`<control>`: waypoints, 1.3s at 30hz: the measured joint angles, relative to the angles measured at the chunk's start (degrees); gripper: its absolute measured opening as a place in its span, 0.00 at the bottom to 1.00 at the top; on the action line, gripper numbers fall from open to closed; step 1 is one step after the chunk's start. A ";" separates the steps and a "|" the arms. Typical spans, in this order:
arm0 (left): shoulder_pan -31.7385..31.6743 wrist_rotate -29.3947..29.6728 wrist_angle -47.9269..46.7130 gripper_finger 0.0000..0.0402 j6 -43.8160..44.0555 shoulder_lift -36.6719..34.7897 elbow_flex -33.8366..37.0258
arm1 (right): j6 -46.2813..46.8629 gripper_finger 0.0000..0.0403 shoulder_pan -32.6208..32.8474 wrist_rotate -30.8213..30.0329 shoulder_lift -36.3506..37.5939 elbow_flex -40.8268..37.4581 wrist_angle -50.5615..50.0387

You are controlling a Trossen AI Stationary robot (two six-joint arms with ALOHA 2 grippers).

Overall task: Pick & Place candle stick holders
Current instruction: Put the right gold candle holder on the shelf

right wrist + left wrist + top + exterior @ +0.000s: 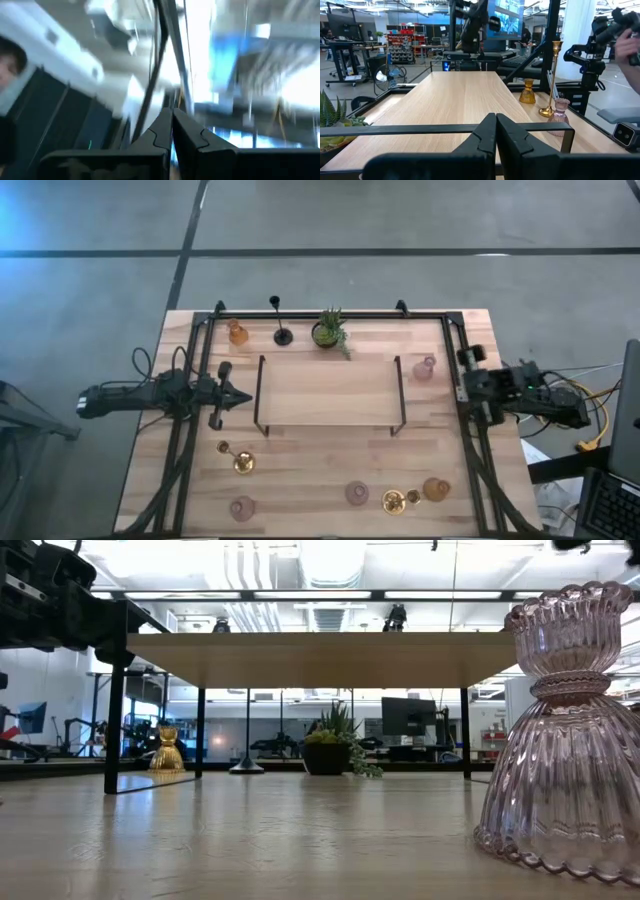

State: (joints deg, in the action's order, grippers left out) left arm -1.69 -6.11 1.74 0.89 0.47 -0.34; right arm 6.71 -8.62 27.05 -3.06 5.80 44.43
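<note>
Both grippers are pinched closed on nothing: left gripper beside the raised shelf, right gripper at the right edge (holders untouched).

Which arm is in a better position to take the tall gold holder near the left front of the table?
The left. Its hand hangs just behind the tall gold holder, while the right hand waits at the far right edge.

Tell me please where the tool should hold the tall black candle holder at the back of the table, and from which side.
Grip the black candle holder on its thin stem, above the round base, probably coming from the left tool side. The stem stands upright and slim. The plant crowds its other side.
</note>
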 joint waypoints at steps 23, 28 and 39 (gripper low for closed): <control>-0.07 -0.01 0.00 0.04 0.00 0.00 0.00 | -7.15 0.02 22.06 -15.59 -40.44 34.34 -54.82; -0.07 0.00 0.00 0.04 0.00 0.02 0.00 | -0.91 0.02 38.96 -37.34 -38.24 33.44 -57.10; -0.04 -0.02 0.04 0.04 0.00 0.41 0.00 | 18.06 0.02 66.04 -68.46 -39.86 26.57 -57.04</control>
State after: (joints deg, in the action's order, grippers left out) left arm -1.74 -6.13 1.78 0.89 0.89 -0.34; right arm 24.77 57.42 -41.42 -42.92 32.37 -12.61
